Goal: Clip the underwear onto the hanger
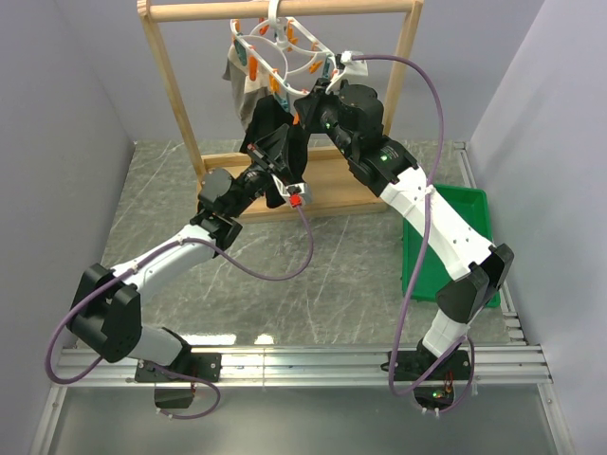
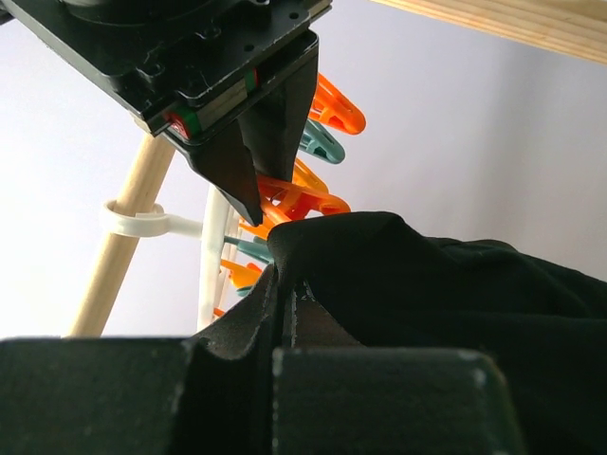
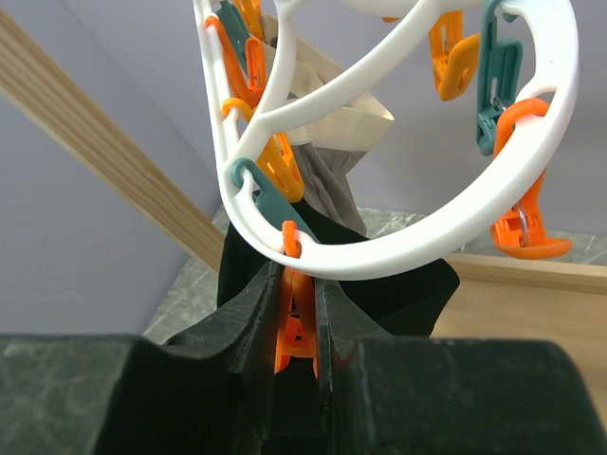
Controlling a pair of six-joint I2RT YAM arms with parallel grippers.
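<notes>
The white oval hanger hangs by its hook from the wooden rack's top bar, ringed with orange and teal pegs. Just below it, my left gripper is shut on an edge of the black underwear and holds it up. The rest of the garment droops. My right gripper is shut on an orange peg under the frame's near rim, squeezing it. The black fabric lies right behind that peg. Whether the peg's tip holds the fabric is hidden.
A grey-beige garment hangs clipped at the frame's far left side. The tall wooden rack stands at the back on its base. A green tray lies on the table to the right, partly under the right arm.
</notes>
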